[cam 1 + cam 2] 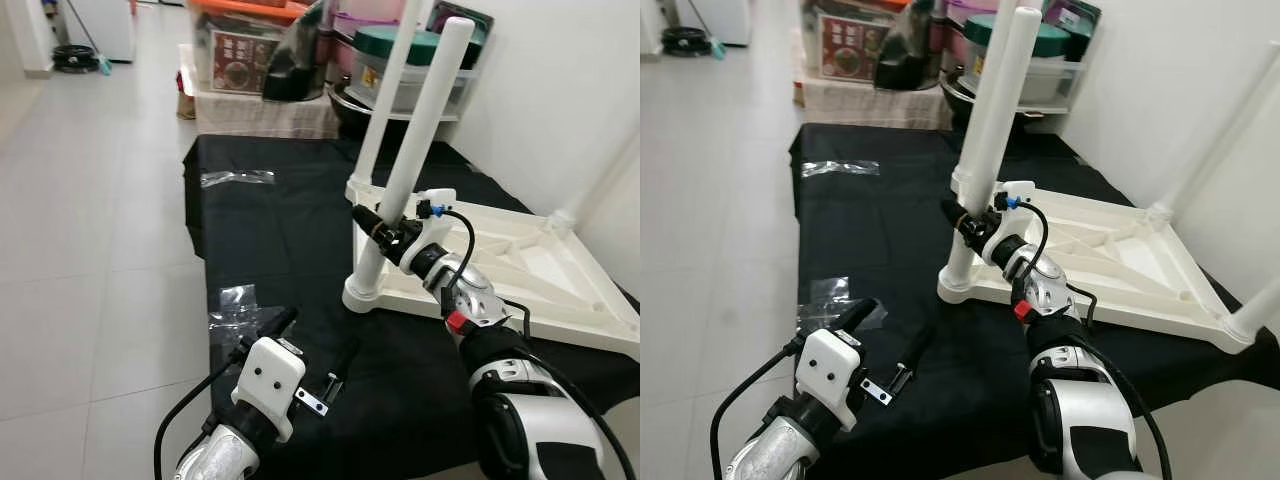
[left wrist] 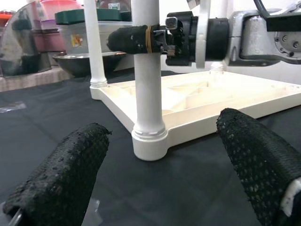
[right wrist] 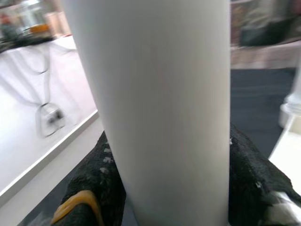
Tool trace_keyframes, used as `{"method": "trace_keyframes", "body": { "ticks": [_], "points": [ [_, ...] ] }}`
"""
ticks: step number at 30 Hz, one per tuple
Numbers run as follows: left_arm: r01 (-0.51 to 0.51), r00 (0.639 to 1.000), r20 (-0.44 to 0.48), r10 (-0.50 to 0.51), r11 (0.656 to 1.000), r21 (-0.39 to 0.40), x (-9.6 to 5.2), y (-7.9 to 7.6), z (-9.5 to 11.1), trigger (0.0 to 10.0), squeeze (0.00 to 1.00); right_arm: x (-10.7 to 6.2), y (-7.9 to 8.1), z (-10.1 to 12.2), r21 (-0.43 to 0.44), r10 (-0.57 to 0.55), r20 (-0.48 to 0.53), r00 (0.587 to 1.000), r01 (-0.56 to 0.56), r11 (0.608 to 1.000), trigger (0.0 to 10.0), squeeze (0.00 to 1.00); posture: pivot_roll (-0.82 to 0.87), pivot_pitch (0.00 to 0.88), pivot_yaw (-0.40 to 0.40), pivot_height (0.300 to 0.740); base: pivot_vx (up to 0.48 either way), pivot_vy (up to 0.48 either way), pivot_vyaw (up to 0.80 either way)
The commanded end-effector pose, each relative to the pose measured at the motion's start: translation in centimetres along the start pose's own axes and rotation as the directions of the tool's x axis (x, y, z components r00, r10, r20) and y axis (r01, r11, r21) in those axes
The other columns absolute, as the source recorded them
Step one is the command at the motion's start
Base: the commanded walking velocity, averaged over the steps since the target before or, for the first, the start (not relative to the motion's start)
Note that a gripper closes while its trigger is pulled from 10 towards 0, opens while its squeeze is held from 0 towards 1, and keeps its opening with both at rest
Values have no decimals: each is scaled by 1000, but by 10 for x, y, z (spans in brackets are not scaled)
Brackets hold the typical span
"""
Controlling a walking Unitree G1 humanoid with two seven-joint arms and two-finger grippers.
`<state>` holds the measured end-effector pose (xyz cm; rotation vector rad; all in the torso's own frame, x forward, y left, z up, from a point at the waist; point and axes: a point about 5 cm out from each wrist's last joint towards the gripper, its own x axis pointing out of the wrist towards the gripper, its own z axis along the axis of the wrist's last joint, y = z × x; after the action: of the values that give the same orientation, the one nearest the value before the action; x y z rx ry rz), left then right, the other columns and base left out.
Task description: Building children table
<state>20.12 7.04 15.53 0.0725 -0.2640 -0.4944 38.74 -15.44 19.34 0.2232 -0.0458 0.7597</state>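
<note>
At seven o'clock the left pincer (image 1: 300, 330) hovers low over the black cloth (image 1: 270, 230), its fingers (image 2: 61, 181) spread wide apart and pinching nothing. Just beyond it, at about eleven o'clock from the pincer, lies a crumpled clear plastic bag (image 1: 232, 300); a second clear wrapper (image 1: 237, 178) sits farther off at eleven o'clock. Toward the centre, the upturned white table top (image 1: 520, 260) rests on the cloth, with its near-corner leg (image 1: 415, 150) standing upright in its socket. The right pincer (image 1: 385, 225), reaching in from five o'clock, is pinching that leg low on its shaft.
</note>
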Motion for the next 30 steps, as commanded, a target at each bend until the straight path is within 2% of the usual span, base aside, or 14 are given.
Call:
{"method": "trace_keyframes", "body": {
  "ticks": [1,7,12,13,15,19,22,24,25,26,27,28,29,30],
  "points": [
    [11,1000,-22,-11,1000,-7,0,-3,-4,10000,0,6,19,-11,63,247,-71,966,-243,968,10000,0,110,38,-148,740,0,0,0],
    [9,1000,-20,-9,1000,-11,0,-4,-3,10000,0,13,35,-7,121,475,-47,879,-467,876,10000,0,113,43,-153,740,0,0,0],
    [10,1000,-20,-10,1000,-12,0,-4,-3,10000,0,18,42,-6,109,517,-51,855,-510,853,10000,0,111,44,-152,740,0,0,0],
    [10,1000,-21,-10,1000,-13,0,-4,-3,10000,0,22,43,-7,101,493,-69,867,-486,868,0,0,111,45,-151,740,0,0,0],
    [9,1000,-22,-9,1000,-14,0,-4,-3,10000,0,25,44,-8,99,479,-82,874,-472,876,0,0,111,45,-151,740,0,0,0],
    [9,1000,-23,-9,1000,-13,-1,-4,-4,10000,0,33,36,-2,10,268,-32,963,-268,963,0,0,109,44,-151,740,0,0,0],
    [9,1000,-23,-9,1000,-13,-1,-4,-4,10000,0,33,34,0,1,237,-20,971,-237,972,0,0,109,44,-151,740,0,0,0],
    [9,1000,-24,-9,1000,-13,-1,-4,-4,10000,0,34,28,2,2,126,-6,992,-126,992,0,0,105,44,-145,740,0,0,0],
    [9,1000,-24,-9,1000,-13,-1,-4,-4,10000,0,34,28,2,2,126,-6,992,-126,992,0,0,105,44,-145,740,0,0,0],
    [10,1000,-26,-10,1000,-13,-1,-4,-4,10000,0,34,22,2,-23,1,2,1000,-1,1000,0,0,105,43,-146,740,0,0,0],
    [11,1000,-27,-11,1000,-12,-1,-3,-5,10000,0,31,13,-1,-47,-173,2,985,173,984,0,0,106,41,-144,740,0,0,0],
    [11,1000,-27,-11,1000,-12,-1,-3,-5,10000,0,31,13,-1,-47,-173,2,985,173,984,0,0,106,41,-144,740,0,0,0],
    [12,1000,-28,-12,1000,-12,-1,-3,-5,10000,0,29,7,-2,-64,-282,5,959,281,957,0,0,106,41,-144,740,0,0,0],
    [13,999,-30,-13,1000,-12,-1,-3,-5,10000,0,22,-3,-7,-84,-450,-8,893,448,890,0,0,100,39,-139,740,0,0,0]
  ]
}}
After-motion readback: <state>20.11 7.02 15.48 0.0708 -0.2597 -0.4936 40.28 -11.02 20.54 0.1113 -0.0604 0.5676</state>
